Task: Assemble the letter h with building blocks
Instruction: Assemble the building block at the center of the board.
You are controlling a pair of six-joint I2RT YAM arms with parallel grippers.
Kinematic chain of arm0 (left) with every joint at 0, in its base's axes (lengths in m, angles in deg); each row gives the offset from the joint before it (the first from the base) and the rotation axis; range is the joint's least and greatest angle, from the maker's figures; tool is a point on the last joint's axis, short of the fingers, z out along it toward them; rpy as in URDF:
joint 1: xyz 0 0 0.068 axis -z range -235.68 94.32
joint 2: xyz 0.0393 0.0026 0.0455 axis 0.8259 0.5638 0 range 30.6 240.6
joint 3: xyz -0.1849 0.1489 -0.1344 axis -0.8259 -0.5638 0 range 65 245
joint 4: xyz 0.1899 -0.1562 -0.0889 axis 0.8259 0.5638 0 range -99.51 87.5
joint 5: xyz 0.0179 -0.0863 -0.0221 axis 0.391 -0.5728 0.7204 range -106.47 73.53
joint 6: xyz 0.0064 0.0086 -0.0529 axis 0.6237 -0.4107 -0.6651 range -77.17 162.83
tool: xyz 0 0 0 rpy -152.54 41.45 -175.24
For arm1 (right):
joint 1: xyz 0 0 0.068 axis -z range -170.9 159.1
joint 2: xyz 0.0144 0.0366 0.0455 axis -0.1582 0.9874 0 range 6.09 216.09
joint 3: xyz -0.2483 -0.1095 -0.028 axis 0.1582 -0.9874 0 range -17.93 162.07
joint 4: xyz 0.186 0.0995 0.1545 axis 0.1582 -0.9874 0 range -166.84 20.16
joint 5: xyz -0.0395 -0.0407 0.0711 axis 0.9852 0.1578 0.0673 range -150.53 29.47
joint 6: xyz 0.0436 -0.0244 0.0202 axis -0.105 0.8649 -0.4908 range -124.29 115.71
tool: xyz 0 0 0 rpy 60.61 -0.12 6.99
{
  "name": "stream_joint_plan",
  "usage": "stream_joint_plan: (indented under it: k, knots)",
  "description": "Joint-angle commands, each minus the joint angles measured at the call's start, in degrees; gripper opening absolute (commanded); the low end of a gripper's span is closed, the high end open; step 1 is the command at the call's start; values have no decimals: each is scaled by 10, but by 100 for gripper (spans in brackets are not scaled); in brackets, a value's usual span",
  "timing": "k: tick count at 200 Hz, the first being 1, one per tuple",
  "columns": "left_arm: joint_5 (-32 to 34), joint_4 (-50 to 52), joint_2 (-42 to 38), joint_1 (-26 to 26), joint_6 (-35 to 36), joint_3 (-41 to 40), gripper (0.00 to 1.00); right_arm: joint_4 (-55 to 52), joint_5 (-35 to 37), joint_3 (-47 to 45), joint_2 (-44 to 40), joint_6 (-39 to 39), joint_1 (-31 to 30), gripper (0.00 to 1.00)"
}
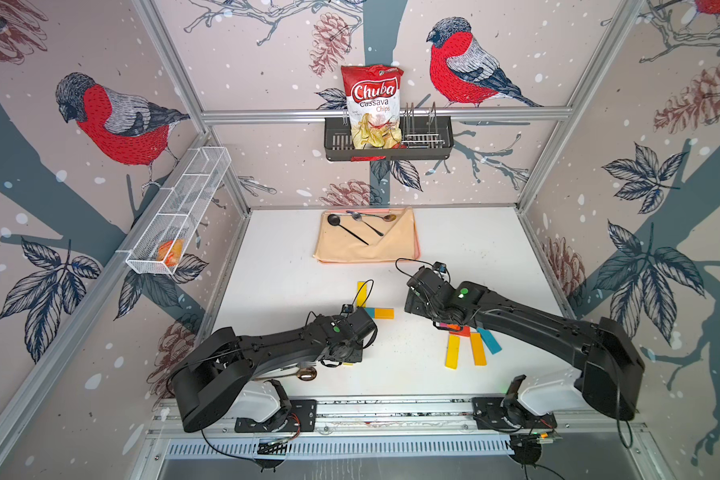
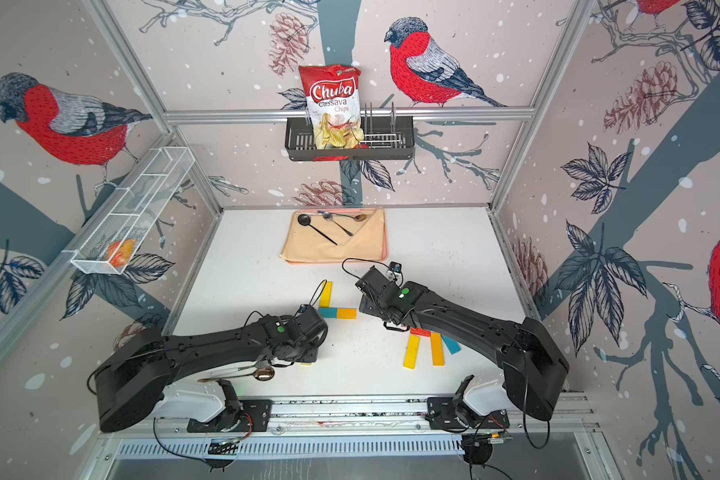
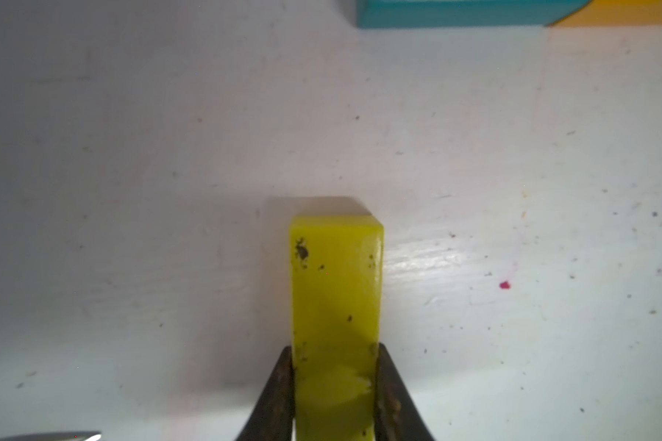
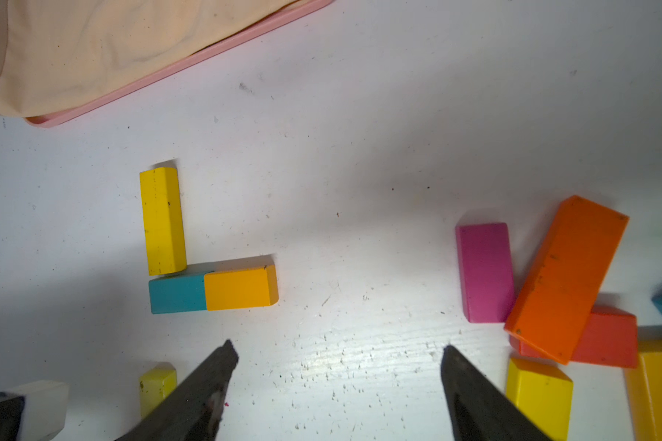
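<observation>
In the left wrist view my left gripper (image 3: pixel 334 346) is shut on a yellow block (image 3: pixel 336 290), one finger against each long side. The block is at table level; I cannot tell whether it touches. Just beyond it lie a teal block (image 1: pixel 370 311) and an orange-yellow block (image 1: pixel 384 313) end to end, with a yellow block (image 1: pixel 361 293) set at a right angle to the teal end. My right gripper (image 4: pixel 339 345) hangs open over bare table. Beside it is a loose pile: magenta (image 4: pixel 484 273), orange (image 4: pixel 566 278), red (image 4: pixel 608 340), yellow (image 4: pixel 539 393).
A peach cloth (image 1: pixel 350 249) with spoons (image 1: pixel 362 226) covers a pink tray (image 1: pixel 417 245) at the back. Another spoon (image 1: pixel 306 374) lies under the left arm. A chips bag (image 1: pixel 373 104) stands in a black wall rack, and a white wire basket (image 1: pixel 179 212) hangs on the left wall.
</observation>
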Motion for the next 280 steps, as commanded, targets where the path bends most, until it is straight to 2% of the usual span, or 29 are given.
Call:
stream_joint_plan:
  k: [1, 84, 154, 165, 184, 198, 242, 280]
  knots:
    - [-12, -37, 27, 3, 29, 23, 19, -11, 9, 0, -7, -10, 1, 86]
    - [14, -52, 60, -5, 0, 36, 20, -29, 18, 1, -32, -12, 9, 86]
    - [31, -39, 36, -28, -3, 34, 21, -37, 16, 6, -41, -11, 10, 86]
    - [30, -38, 34, -28, 3, 35, 31, -37, 16, 8, -41, -13, 9, 86]
    - [27, -39, 33, -27, 15, 37, 59, -39, 17, 14, -41, -12, 8, 86]
    - [25, -39, 27, -28, 18, 39, 66, -42, 18, 18, -41, -11, 8, 86]
    - [33, -25, 19, -28, 18, 48, 64, -49, 21, 26, -41, -12, 5, 86]
    - [34, -31, 25, -28, 18, 48, 55, -52, 24, 26, -43, -14, 3, 86]
